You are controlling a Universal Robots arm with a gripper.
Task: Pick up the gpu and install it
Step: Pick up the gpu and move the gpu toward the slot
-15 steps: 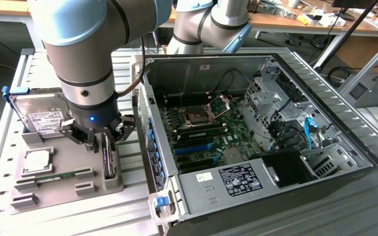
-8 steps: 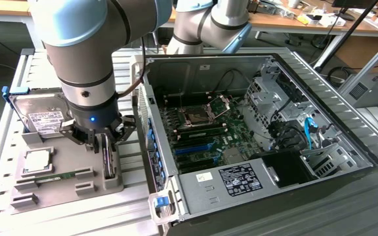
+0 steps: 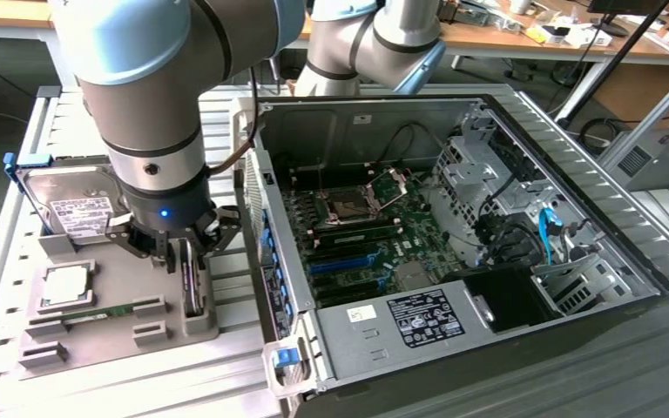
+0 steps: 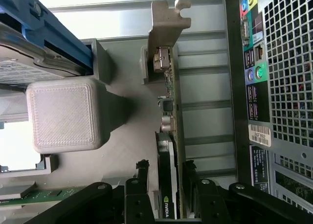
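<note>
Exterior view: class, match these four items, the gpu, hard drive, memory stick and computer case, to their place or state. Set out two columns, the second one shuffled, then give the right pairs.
Column one
1. gpu
2. hard drive
3. memory stick
4. computer case

Column two
A. open, at the exterior view's right
B. green, standing on edge in the grey holders
C. on edge in the holder, beneath the end effector
D. silver, with a white label

Pairs: 1-C, 2-D, 3-B, 4-A
</note>
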